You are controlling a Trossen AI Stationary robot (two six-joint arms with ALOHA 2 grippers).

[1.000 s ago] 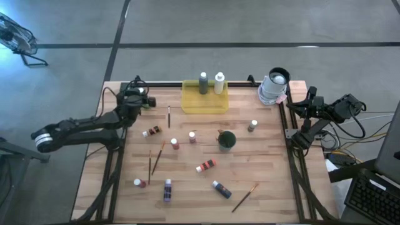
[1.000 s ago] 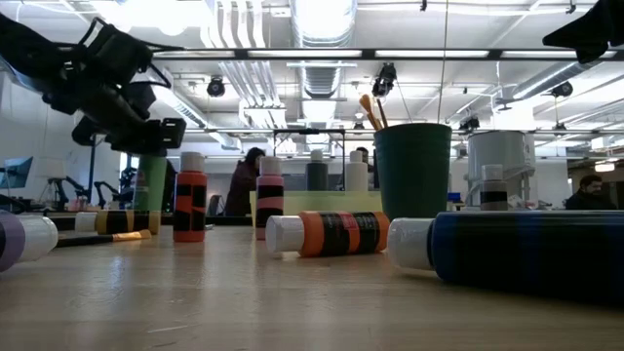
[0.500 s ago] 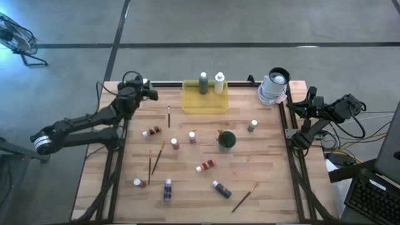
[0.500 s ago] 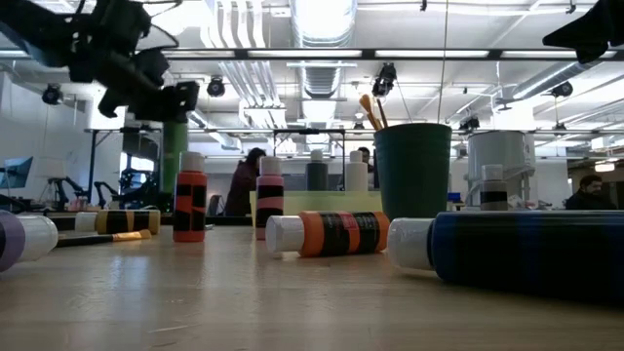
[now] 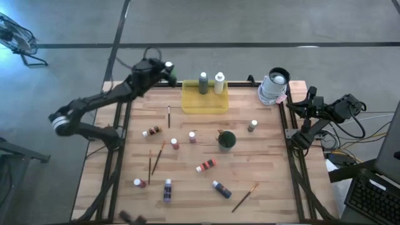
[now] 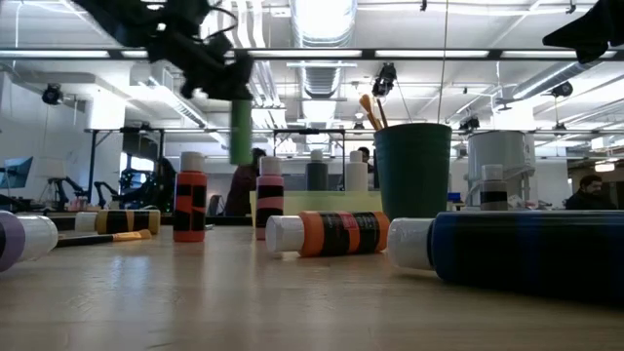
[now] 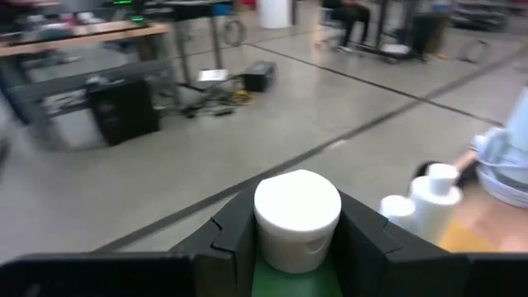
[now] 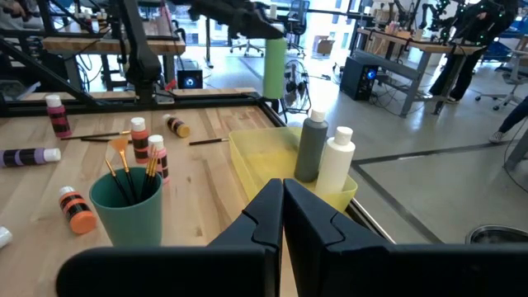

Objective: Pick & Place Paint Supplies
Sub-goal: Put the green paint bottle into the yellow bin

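My left gripper (image 5: 167, 67) is up in the air over the table's far left corner, shut on a green paint bottle (image 6: 241, 132) with a white cap (image 7: 297, 216). It is a little left of the yellow tray (image 5: 204, 103), in which a grey bottle (image 5: 203, 82) and a white bottle (image 5: 219, 82) stand upright. Several small paint bottles (image 5: 206, 165) stand or lie on the table, along with thin wooden brushes (image 5: 157, 157). My right gripper (image 8: 282, 194) is shut and holds nothing, parked at the table's right edge. My left gripper pinches the green bottle's top end, at and just under the white cap (image 7: 290, 247), between its two fingers (image 7: 235, 239). The fingers reach out nearly level. The bottle is upright, cap up. Its green body (image 8: 275, 66) hangs below the fingers, clear of the table.
A dark green cup (image 5: 227, 139) with brushes in it stands right of centre. A white container (image 5: 275, 86) sits at the far right corner. Loose bottles (image 5: 221, 188) and a brush (image 5: 245, 197) lie toward the near edge. People show in the room behind.
My left gripper has risen and gone toward the table's far edge and to the right, nearer the yellow tray. It has turned as it went and has stayed shut on the green bottle. The bottle now hangs higher above the table, still upright.
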